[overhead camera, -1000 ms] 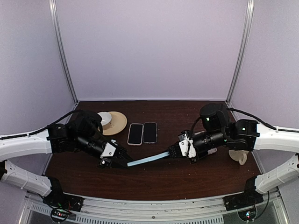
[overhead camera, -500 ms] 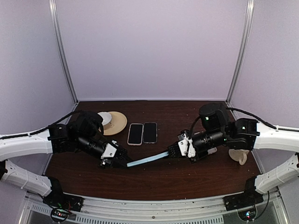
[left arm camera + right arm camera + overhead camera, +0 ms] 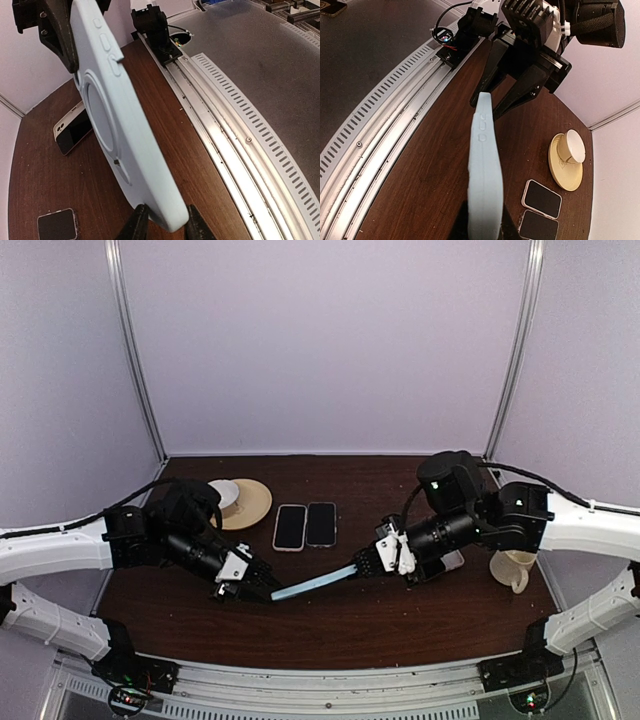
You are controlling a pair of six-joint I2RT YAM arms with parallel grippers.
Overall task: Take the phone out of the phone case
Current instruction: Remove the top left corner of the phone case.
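The left gripper (image 3: 167, 224) is part open around one end of the light-blue phone case (image 3: 125, 125), its fingers (image 3: 138, 223) not yet closed on the edge. The right gripper (image 3: 482, 222) is clamping the opposite end. Between them the case is hanging on its edge over the front of the table (image 3: 400, 625). Only its back and side buttons are showing, so I cannot tell whether the phone is sitting inside. Two bare phones (image 3: 290, 527) are lying side by side farther back. By my reading, the case is held only by the right gripper and the prying out is not yet done.
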